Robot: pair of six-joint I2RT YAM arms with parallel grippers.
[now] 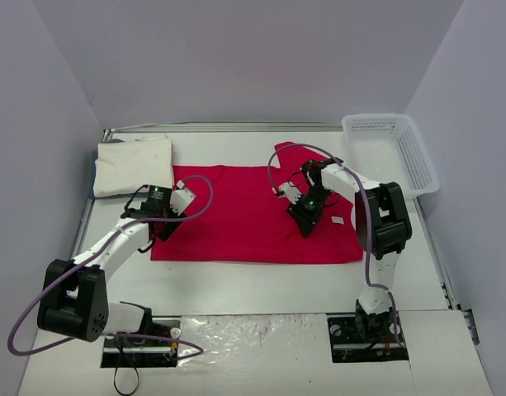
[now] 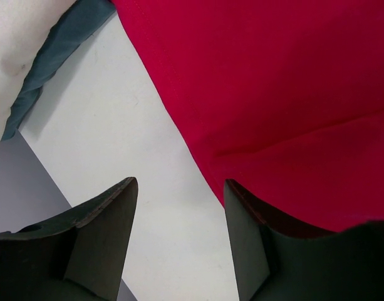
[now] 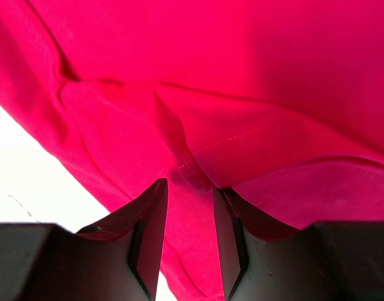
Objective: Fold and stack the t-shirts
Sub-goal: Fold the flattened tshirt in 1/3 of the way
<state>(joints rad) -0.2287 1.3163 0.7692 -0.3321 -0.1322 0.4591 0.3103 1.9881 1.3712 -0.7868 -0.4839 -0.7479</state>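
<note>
Top external view from my remote station: the red t-shirt [image 1: 244, 219] lies spread flat across the middle of the worktop [image 1: 253, 280]. One sleeve reaches toward the white mesh basket [image 1: 401, 157] at the far right corner. The white t-shirt [image 1: 133, 165] sits as a folded rectangle at the far left, close to the red one's far-left corner. I see the left fingers [image 1: 163, 233] at the red t-shirt's left edge and the right fingers [image 1: 306, 228] low over its right part.

On the left wrist camera, the left fingers [image 2: 119, 204] stand well apart, released and holding nothing. Bare worktop [image 2: 116, 125] shows between them. The red t-shirt [image 2: 292, 94] runs past one finger, though I cannot tell whether it touches. A corner of the white t-shirt [image 2: 16, 44] shows at the upper left.

On the right wrist camera, the right fingers [image 3: 155, 207] stand close together. A stitched, rumpled fold of the red t-shirt [image 3: 242, 63] leads into the narrow gap. I cannot tell whether they grasp it. A strip of worktop [image 3: 29, 169] shows beside the cloth.
</note>
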